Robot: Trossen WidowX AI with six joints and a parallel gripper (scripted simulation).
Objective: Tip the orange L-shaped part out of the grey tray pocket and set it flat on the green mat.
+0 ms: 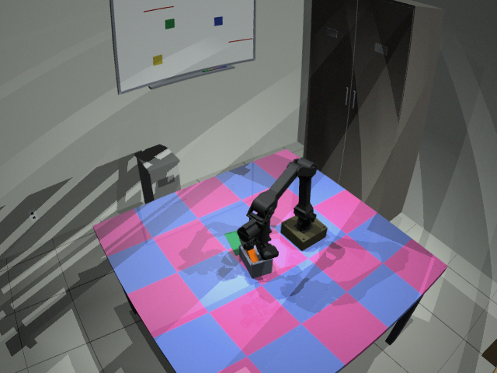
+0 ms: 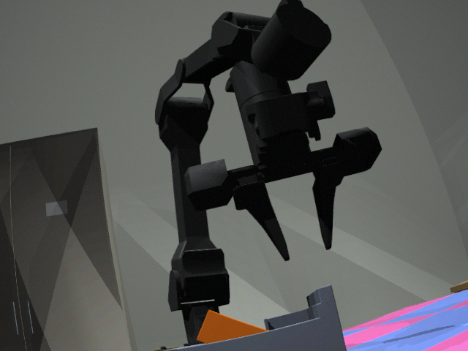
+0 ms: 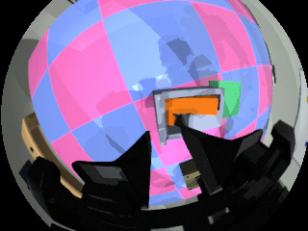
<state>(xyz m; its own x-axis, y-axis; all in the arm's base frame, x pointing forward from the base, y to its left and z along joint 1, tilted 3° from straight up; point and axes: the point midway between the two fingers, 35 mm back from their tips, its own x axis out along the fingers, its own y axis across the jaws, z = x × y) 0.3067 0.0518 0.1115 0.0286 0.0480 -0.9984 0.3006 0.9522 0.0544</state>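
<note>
The orange L-shaped part [image 1: 252, 255] [image 2: 227, 328] [image 3: 194, 105] is tilted in the grey tray [image 1: 261, 270] [image 2: 302, 332] [image 3: 158, 115]. In the exterior view its left end stands up above the tray's rim and it slopes down to the right, into the tray. The low end is hidden there by the tray wall. In the wrist view its L-shaped end is at the left and its straight end points toward the green mat [image 1: 232, 241] [image 3: 233, 98]. My gripper [image 2: 308, 254] [image 3: 166, 132] is open and empty, its fingertips above the tray and clear of the part.
The arm's base block [image 1: 304, 232] [image 3: 190, 174] stands on the chequered table [image 1: 168, 301], behind the tray in the top view. The tray's wall has a raised, stepped corner [image 2: 321, 296] below and to the right of the fingers in the exterior view.
</note>
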